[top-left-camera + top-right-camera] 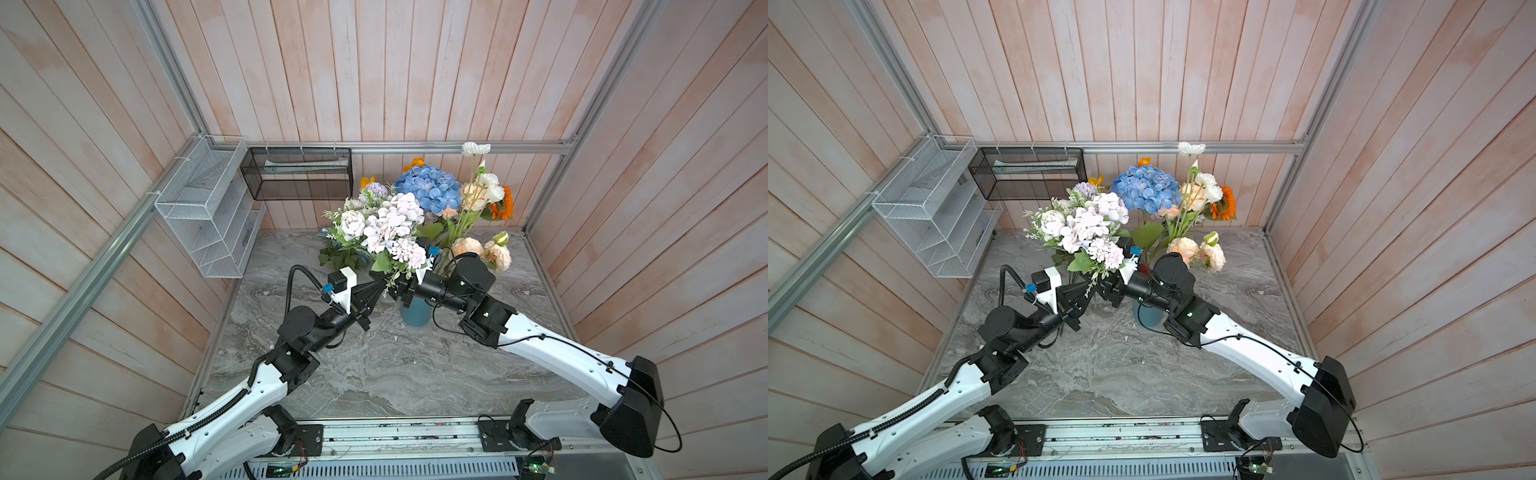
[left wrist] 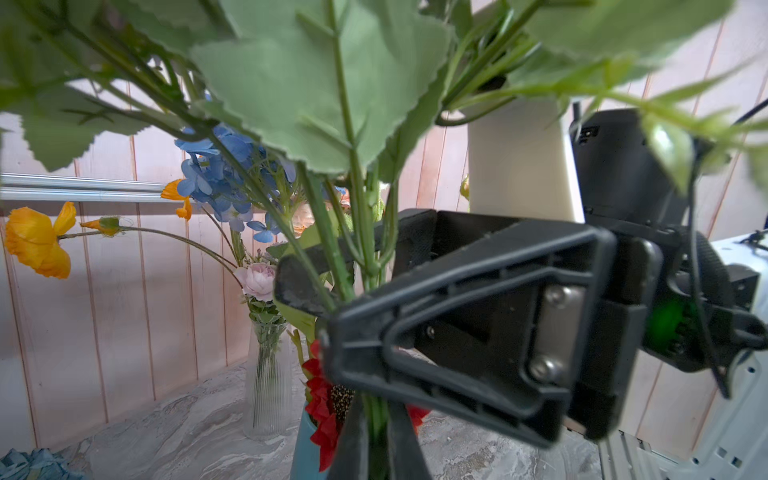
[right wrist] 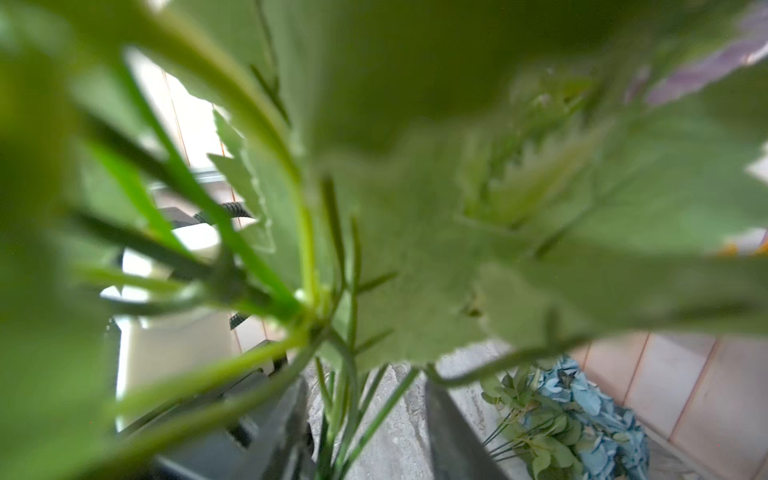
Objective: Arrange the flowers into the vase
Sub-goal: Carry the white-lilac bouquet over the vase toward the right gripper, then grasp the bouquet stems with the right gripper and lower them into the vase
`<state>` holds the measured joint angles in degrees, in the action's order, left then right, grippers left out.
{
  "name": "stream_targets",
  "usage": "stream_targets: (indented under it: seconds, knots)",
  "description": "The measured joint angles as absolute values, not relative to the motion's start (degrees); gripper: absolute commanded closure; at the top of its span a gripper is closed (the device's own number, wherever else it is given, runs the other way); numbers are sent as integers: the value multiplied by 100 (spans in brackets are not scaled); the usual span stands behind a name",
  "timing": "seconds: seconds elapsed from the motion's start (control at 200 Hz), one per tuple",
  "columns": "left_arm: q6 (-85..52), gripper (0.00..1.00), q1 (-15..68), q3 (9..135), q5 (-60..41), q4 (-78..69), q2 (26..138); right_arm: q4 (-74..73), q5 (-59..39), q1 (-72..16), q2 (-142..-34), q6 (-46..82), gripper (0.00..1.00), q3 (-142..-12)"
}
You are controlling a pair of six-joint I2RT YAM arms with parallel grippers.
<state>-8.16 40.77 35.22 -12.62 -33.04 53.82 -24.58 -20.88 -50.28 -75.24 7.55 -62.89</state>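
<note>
Leaves [image 3: 415, 257] of the white-lilac bunch [image 1: 390, 232] crowd, blurred, against the right wrist camera. Below them the right claw [image 3: 365, 386] stands part open, one finger on each side of the bunch's green stems [image 3: 347, 415]. Gaps show on both sides, so it straddles the stems without pinching them. Just beside the right claw's fingers [image 2: 357, 345], the left claw [image 2: 376, 432] is clamped tight on the same stems. In both top views the two claws meet nose to nose under the blooms, above the counter [image 1: 374, 374]. Just beside them stands a teal vase [image 1: 415, 318] with a red sunflower [image 2: 326, 399] at its mouth; whether the held stems reach it I cannot tell. Farther back, a clear glass vase [image 2: 268, 374] holds a pink rose [image 2: 258, 280], and a blue hydrangea [image 1: 430, 187] rises above. Dusty-blue flowers [image 3: 590, 415] lie on the counter.
</note>
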Motion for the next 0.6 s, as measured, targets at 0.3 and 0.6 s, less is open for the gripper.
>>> stream_targets:
  seconds: [0.3,0.6]
  knots:
    - [-622,98,4112,3601,-1125,-3264,5465,-2523,-2196,-5076,-7524,808,100,-6292]
    - [-637,0,4145,3623,-834,-3168,5470,-2526,-1927,-5074,-7376,580,100,-6270]
